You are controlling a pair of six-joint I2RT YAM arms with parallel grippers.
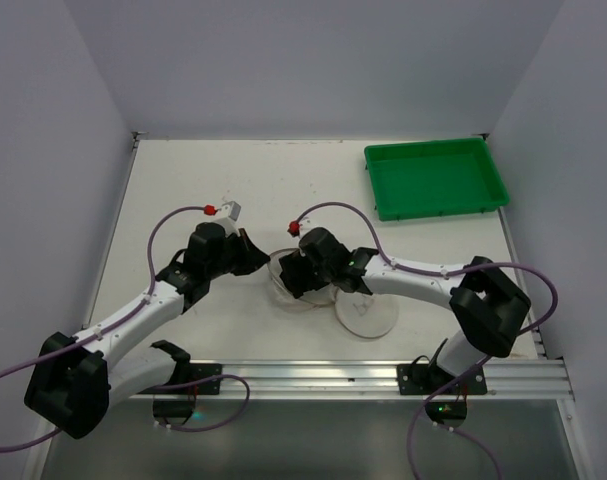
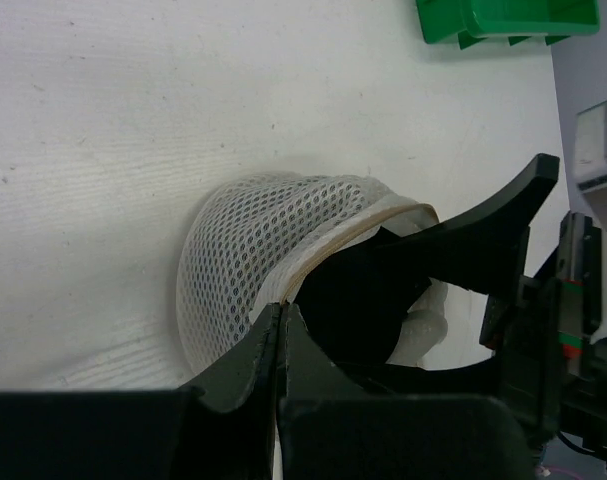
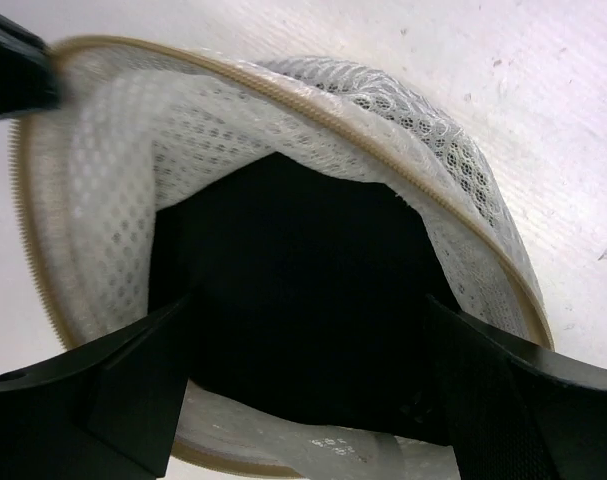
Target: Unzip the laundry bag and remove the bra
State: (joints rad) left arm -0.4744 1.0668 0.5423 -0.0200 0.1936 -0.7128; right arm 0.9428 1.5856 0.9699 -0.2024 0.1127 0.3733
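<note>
The cream-white mesh laundry bag (image 1: 283, 283) lies unzipped at the table's middle, its round flat lid (image 1: 366, 314) flopped open to the right. My left gripper (image 1: 259, 258) is shut on the bag's zipper rim (image 2: 313, 262), holding the mesh wall (image 2: 245, 240) up. My right gripper (image 1: 301, 276) reaches into the opening with its jaws wide apart. In the right wrist view its fingers (image 3: 133, 385) straddle the black bra (image 3: 293, 270) inside the bag (image 3: 113, 170). The bra also shows in the left wrist view (image 2: 358, 300). I cannot tell whether the fingers touch it.
A green rectangular tray (image 1: 435, 178) stands at the back right, and its corner shows in the left wrist view (image 2: 503, 20). Grey walls enclose the table on three sides. An aluminium rail (image 1: 363, 378) runs along the near edge.
</note>
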